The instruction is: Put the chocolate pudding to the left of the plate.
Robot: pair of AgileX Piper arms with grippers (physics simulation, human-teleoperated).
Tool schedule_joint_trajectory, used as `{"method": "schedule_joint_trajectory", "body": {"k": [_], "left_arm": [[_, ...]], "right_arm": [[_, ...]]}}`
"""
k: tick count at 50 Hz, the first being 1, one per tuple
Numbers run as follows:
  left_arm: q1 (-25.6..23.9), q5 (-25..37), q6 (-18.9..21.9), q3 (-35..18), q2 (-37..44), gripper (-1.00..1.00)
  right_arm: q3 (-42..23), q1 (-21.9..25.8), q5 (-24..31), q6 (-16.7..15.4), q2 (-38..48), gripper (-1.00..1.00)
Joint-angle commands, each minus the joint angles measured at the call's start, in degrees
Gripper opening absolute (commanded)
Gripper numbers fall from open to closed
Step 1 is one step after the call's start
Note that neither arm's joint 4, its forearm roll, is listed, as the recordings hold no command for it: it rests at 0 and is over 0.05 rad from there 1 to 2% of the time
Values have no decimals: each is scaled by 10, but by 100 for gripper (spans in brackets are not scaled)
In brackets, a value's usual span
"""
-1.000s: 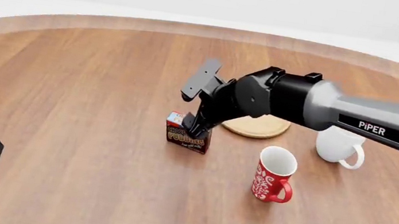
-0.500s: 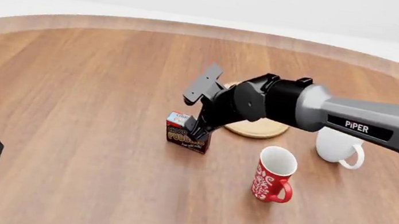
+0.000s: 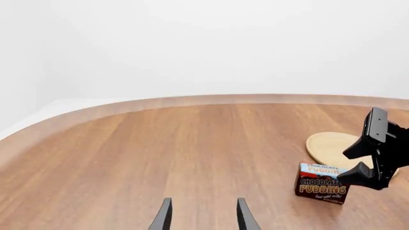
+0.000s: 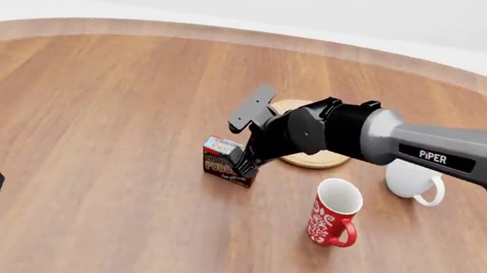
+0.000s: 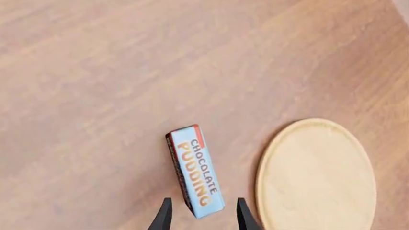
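Hovering just above the chocolate pudding point(image 4: 221, 158), the right gripper point(image 4: 242, 163) has its fingers spread a little wider than the carton's thin side, and nothing is held between them; in the right wrist view the carton's light-blue top point(image 5: 197, 171) lies beyond the two fingertips point(image 5: 164, 215), apart from them. The carton stands upright on the worktop point(image 4: 103, 125), just to the left of the plate point(image 4: 316, 158) and not touching it. The right arm reaches across the plate, hiding much of it in the front view. A red patterned mug point(image 4: 334, 213) stands nearer the camera, to the right of the carton, and a white mug point(image 4: 412, 180) sits just right of the plate. The left gripper point(image 3: 201, 218) rests low at the near left, parted and empty, well apart from everything.
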Motion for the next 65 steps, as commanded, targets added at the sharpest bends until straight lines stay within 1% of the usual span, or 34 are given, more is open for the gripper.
{"method": "schedule_joint_trajectory", "body": {"k": [1, 14, 21, 34, 35, 40, 65], "left_arm": [[0, 0, 0, 0, 0, 100], [0, 0, 0, 0, 0, 100], [0, 0, 0, 0, 0, 100], [0, 0, 0, 0, 0, 100], [0, 0, 0, 0, 0, 100], [0, 0, 0, 0, 0, 100], [0, 0, 0, 0, 0, 100]], "right_arm": [[4, -4, -6, 2, 4, 100], [15, 2, -23, 16, 8, 100], [21, 9, -26, 18, 5, 100], [32, 6, -34, 22, 7, 100], [33, -8, -33, 19, 7, 100], [35, -11, -37, 21, 10, 100], [14, -12, -41, 20, 34, 100]]}}
